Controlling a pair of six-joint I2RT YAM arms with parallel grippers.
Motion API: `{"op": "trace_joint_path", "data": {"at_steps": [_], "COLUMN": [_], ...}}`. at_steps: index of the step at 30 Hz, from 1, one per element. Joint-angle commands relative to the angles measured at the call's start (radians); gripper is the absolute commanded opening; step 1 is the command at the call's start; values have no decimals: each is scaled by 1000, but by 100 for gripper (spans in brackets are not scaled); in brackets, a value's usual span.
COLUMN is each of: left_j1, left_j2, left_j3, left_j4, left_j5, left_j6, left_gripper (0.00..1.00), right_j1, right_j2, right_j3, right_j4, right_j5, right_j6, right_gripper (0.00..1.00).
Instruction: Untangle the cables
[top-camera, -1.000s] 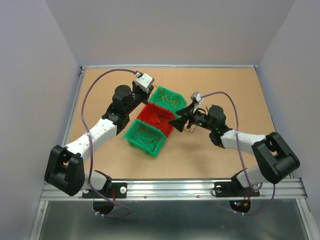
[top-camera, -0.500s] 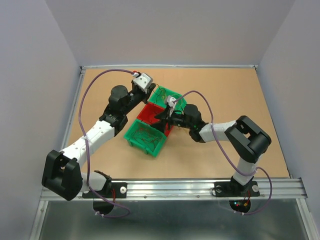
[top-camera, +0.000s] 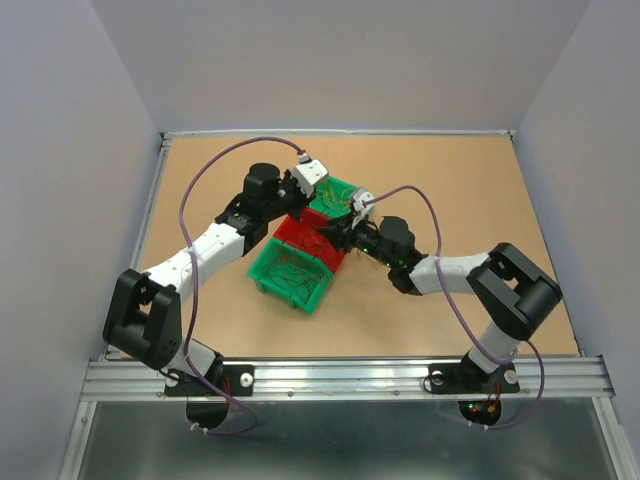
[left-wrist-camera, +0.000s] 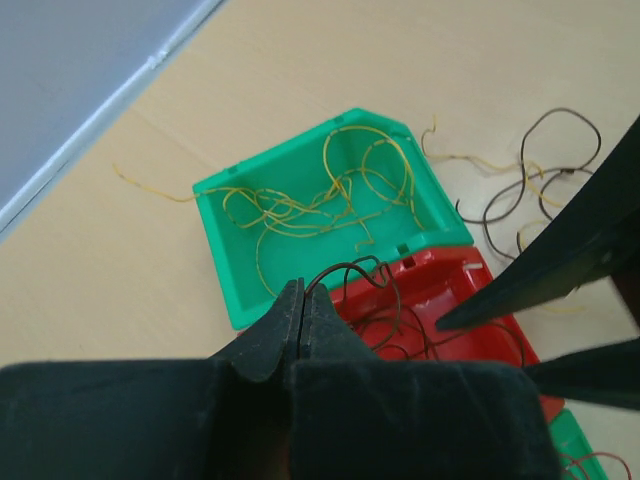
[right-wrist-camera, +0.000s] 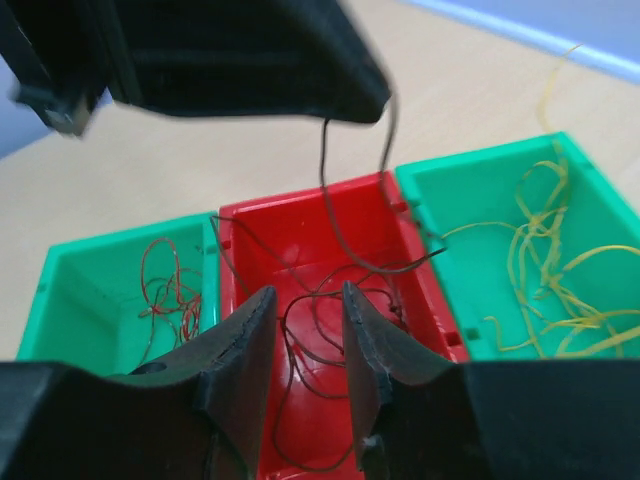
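Three small open bins sit in a touching diagonal row in the middle of a tan table (top-camera: 450, 180). The far green bin (left-wrist-camera: 230, 270) is at the far right. The red bin (right-wrist-camera: 270, 230) is in the middle. The near green bin (right-wrist-camera: 90, 300) is at the near left. Both arms reach in over the red bin from opposite sides, so they crowd the space above it.

The far green bin holds loose, curly yellow wires (left-wrist-camera: 330, 200), and one strand trails over its left wall onto the table. The red bin holds a tangle of thin brown wires (right-wrist-camera: 310, 300). The near green bin holds a small bunch of orange-red wires (right-wrist-camera: 165, 285). More loose strands (left-wrist-camera: 545, 172), brown and yellowish, lie on the table just right of the far green bin.

The left fingers (left-wrist-camera: 302, 310) are clenched on a single brown wire (left-wrist-camera: 345, 265). It loops out from their tips and hangs down into the red bin. The right fingers (right-wrist-camera: 245, 335) are parted with nothing gripped between them. They are well above the red bin, with its brown tangle showing through the gap. The hanging wire dangles just beyond their tips.
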Motion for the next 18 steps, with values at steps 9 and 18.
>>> {"op": "trace_joint_path", "data": {"at_steps": [9, 18], "left_j1": [-6, -37], "left_j2": [92, 313], "left_j3": [82, 177], "left_j4": [-275, -341], "left_j5": [60, -6], "left_j6": [238, 272], "left_gripper": [0, 4], "right_j1": [-4, -25], "right_j2": [-412, -570], "right_j3": [-279, -371], "right_j4": [120, 100], "right_j5": [408, 417], "right_j6": [-33, -28], "right_gripper": [36, 38]}}
